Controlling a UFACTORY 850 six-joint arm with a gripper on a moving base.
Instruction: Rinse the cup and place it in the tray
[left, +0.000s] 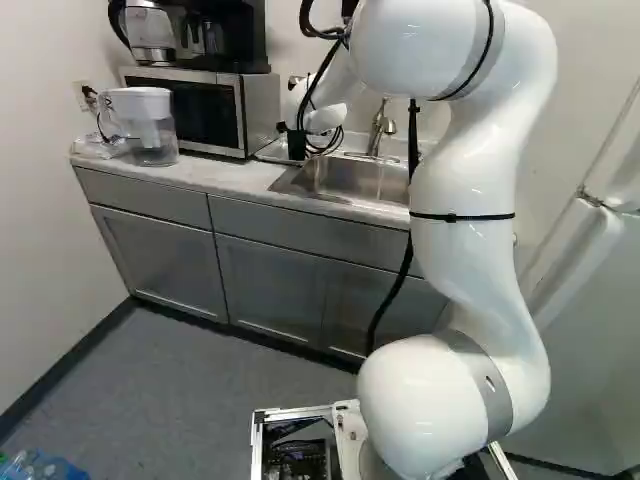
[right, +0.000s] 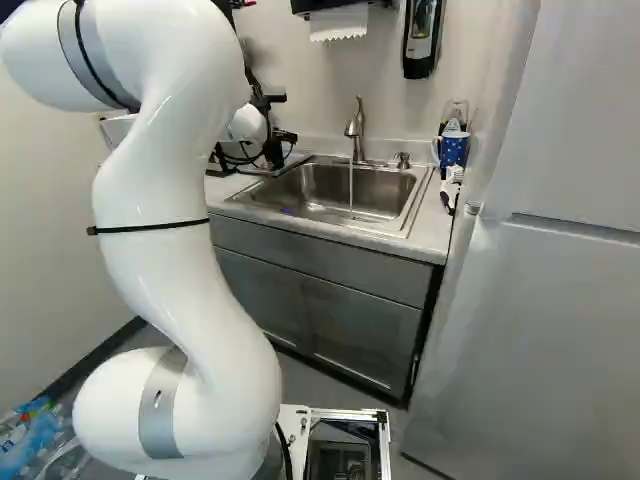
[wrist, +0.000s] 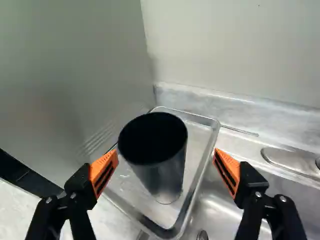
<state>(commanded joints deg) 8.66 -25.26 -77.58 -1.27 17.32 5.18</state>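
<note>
Gripper: While the arm is reaching over the counter (left: 225, 175), the black gripper (left: 297, 146) is holding its two fingers wide apart, their wedge-shaped orange pads (wrist: 104, 173) showing dark slots and gripping nothing.
Cup: Ahead of the gripper, in line with the gap between its fingers, the cup (wrist: 167, 175) is standing upright in the tray, its smooth, round wall shining like dark metal and its broad mouth opening onto a black interior.
Tray: Under the cup and ahead of the fingers, the shallow tray (wrist: 200, 177) is lying with its rounded corners and rolled, glossy metal rim, its flat floor catching pale reflections.
Microwave: To one side of the gripper, a boxy microwave (left: 190, 110) is presenting a flat, satin-grey side panel close beside the tray.
Sink: To the gripper's other side, the sink (right: 330, 185) is showing a rectangular basin of brushed steel.
Faucet: Beyond the gripper on the sink side, the curved metal faucet (right: 355, 125) is letting a thin, clear stream run into the basin.
Mug: Past the sink from the gripper, a blue mug with pale spots (right: 454, 148) is sitting near the fridge (right: 530, 280).
</note>
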